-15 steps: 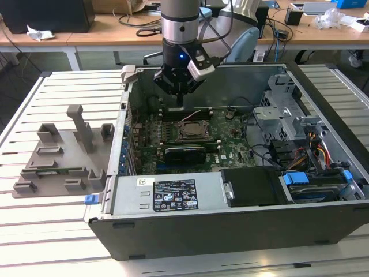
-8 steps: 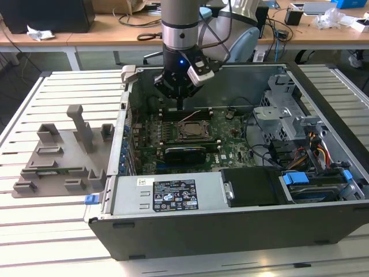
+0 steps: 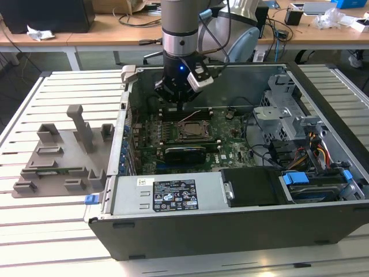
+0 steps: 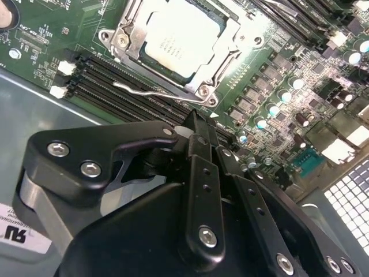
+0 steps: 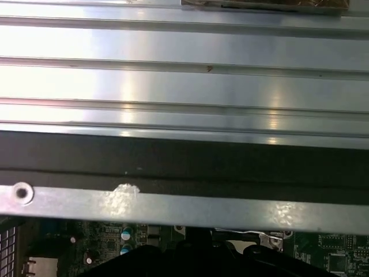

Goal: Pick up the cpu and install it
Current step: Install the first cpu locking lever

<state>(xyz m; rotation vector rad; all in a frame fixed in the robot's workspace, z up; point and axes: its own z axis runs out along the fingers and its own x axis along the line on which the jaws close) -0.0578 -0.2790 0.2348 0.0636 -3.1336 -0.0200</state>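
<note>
Hovering at upper centre of the exterior view, gripper [image 3: 180, 98] above the socketed cpu [image 4: 180, 40]; jaws shut, empty. Best kept square, clear of the lever [image 4: 153, 91].

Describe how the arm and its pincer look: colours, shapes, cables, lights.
The arm is a thick cylinder, dark grey above and silvery below, with a black wrist showing a small blue light. A black cable runs alongside it. The pincer is matte black, built of angular linked bars joined by silver screws and round pivot bolts.
</note>
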